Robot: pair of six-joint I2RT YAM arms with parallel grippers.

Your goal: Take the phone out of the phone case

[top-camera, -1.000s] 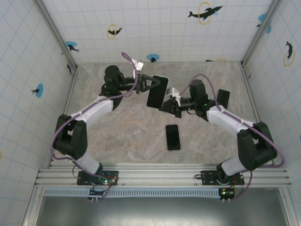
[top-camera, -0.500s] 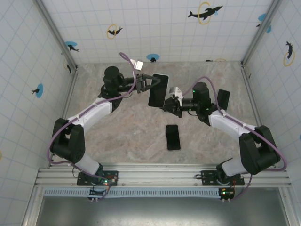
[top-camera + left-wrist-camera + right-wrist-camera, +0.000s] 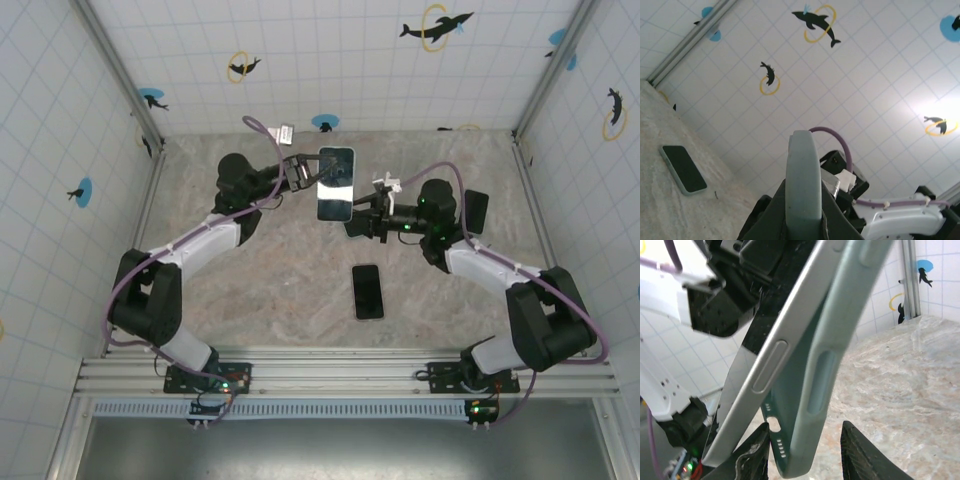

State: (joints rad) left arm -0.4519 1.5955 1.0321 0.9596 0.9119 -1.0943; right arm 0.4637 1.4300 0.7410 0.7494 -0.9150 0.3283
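Black left gripper (image 3: 802, 196): its fingers are pressing together on the phone case (image 3: 840, 335), pinching the pale green edge and holding it up off the table.
Phone case: it is lying roughly flat and crosswise in the left fingertips, its far end reaching across to the right gripper (image 3: 805, 456).
Phone (image 3: 785, 340): it is sitting in the case, but its silver side is lifting away from the green rim, so a wedge-shaped gap is opening between the two along that edge.
Right gripper: its jaws are standing apart, with the lower end of the case hanging between them; one finger is lying close beside the case and the other is staying clear of it.
Table (image 3: 270, 280): the marbled surface is lying well below both grippers.
Black phone (image 3: 368, 291): it is lying flat on the table, below the right gripper and towards the arm bases.
Dark handset (image 3: 475, 210): it is resting on the table behind the right gripper, just beside that arm's wrist.
Walls (image 3: 437, 25): white tiles with dolphin stickers are closing in the table beyond both grippers.
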